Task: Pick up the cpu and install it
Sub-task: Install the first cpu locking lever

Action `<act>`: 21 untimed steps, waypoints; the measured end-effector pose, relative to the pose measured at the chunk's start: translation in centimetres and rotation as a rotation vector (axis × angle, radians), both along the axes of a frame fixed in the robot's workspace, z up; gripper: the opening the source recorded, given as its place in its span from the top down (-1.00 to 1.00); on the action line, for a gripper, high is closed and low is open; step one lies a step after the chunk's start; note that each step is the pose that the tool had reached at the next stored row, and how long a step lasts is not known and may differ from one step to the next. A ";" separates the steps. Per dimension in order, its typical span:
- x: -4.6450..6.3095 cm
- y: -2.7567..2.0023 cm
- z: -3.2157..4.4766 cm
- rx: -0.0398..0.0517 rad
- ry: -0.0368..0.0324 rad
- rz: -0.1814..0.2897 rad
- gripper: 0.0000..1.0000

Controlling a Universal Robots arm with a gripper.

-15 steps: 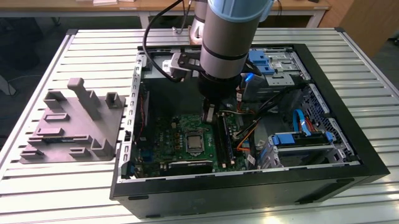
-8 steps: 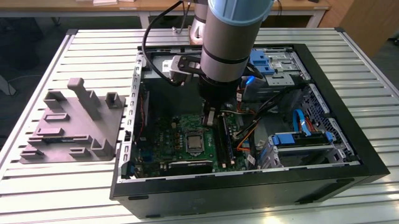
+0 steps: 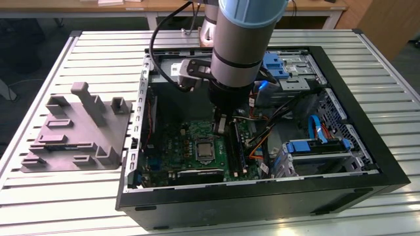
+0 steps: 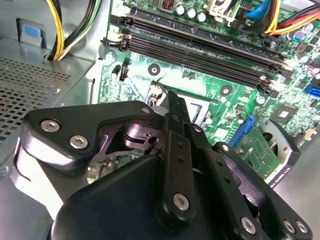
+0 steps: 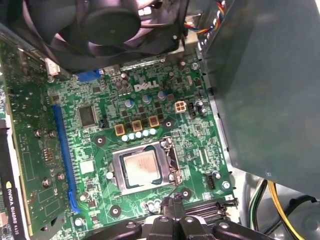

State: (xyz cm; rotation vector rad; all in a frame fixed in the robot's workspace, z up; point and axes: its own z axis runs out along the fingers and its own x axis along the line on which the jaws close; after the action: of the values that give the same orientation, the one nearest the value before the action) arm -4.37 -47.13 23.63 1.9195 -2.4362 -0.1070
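Observation:
The cpu (image 5: 141,167), a small square chip with a pale silvery top, lies flat inside the metal-framed socket (image 5: 116,175) on the green motherboard (image 5: 100,90). In the exterior view the cpu (image 3: 204,149) sits near the middle of the board inside the open computer case. My gripper (image 3: 223,129) hangs a little above the board, just beyond the cpu and beside the long memory slots (image 4: 200,45). The black fingers (image 4: 175,107) are drawn together with nothing between them. My gripper (image 5: 173,201) shows at the frame edge, clear of the chip.
A grey plastic fixture (image 3: 78,132) with posts and slots stands on the slatted table at the exterior view's left. The black case wall (image 3: 262,196) rings the board. A black fan (image 5: 115,25), blue drive caddies (image 3: 315,146) and loose cables (image 3: 262,132) crowd the case.

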 end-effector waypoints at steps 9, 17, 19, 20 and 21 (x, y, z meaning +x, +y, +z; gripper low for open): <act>-0.1 -0.68 -0.12 -0.0073 0.0001 0.046 0.79; -0.1 -0.88 -0.40 -0.0300 0.0007 0.067 0.79; -0.1 -0.89 -0.49 -0.0434 0.0011 0.070 0.79; -0.1 -0.89 -0.53 -0.0495 0.0013 0.072 0.79; -0.1 -0.90 -0.60 -0.0533 0.0014 0.075 0.79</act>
State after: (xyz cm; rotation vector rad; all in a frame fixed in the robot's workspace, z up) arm -4.48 -48.03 23.03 1.9848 -2.3374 -0.0406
